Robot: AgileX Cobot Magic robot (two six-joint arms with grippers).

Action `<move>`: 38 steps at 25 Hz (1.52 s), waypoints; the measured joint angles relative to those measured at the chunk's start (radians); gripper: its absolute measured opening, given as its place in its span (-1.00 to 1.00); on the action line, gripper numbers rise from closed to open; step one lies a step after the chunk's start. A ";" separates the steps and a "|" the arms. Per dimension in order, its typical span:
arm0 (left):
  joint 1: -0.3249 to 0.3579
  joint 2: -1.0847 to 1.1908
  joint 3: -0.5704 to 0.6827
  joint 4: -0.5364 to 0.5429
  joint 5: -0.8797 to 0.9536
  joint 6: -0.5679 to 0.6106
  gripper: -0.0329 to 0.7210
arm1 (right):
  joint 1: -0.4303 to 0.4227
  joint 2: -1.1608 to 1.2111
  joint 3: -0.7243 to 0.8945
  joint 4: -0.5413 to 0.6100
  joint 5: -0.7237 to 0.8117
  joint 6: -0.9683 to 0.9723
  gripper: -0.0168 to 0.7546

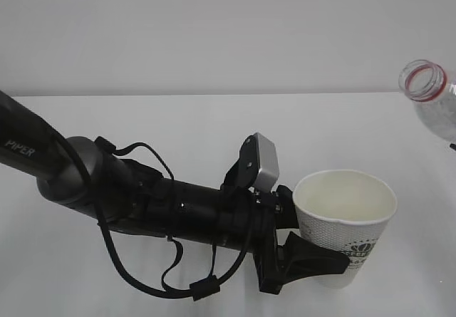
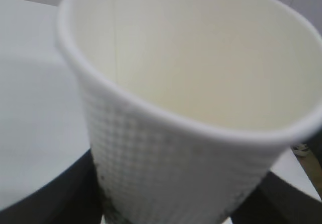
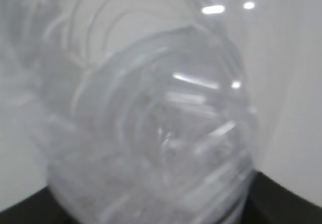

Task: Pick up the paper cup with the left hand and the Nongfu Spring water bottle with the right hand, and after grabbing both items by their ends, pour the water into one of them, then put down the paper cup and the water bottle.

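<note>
— Pale grey wall and a plain white worktop (image 1: 214, 117) are all that is seen behind the two arms. How is the paper cup (image 1: 347, 217) being held?

— It is carried clear of the worktop by the left hand (image 1: 164, 203), at the lower right of the exterior view. The left pincer (image 1: 313, 260) is clamped on the lower part of the cup's wall, near its base, so that the mouth is left free to receive a pour. In the left wrist view the cup (image 2: 191, 133) fills the frame, and dark fingers (image 2: 60, 199) are seen at either side of its lower wall.

— And which way is it pointed?

— Its long axis is kept close to upright, mouth up, leaning slightly. The inside appears dry, though that is only judged.

— Where is the Nongfu Spring water bottle (image 1: 431, 96)?

— At the right edge, higher than the cup and well apart from it. Its uncapped mouth with the red ring is turned up and toward the cup; its long axis is slanted, the body running down and out of frame to the right. No stream is seen.

— Is it gripped?

— The right pincer is not shown exteriorly. In the right wrist view the blurred, ribbed bottle (image 3: 161, 143) sits against dark pincer parts at the bottom edge, so it is judged to be grasped by its far end.
</note>
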 joint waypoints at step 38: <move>-0.028 0.000 -0.002 0.004 -0.005 0.000 0.38 | 0.000 0.000 0.000 -0.099 -0.007 -0.176 0.14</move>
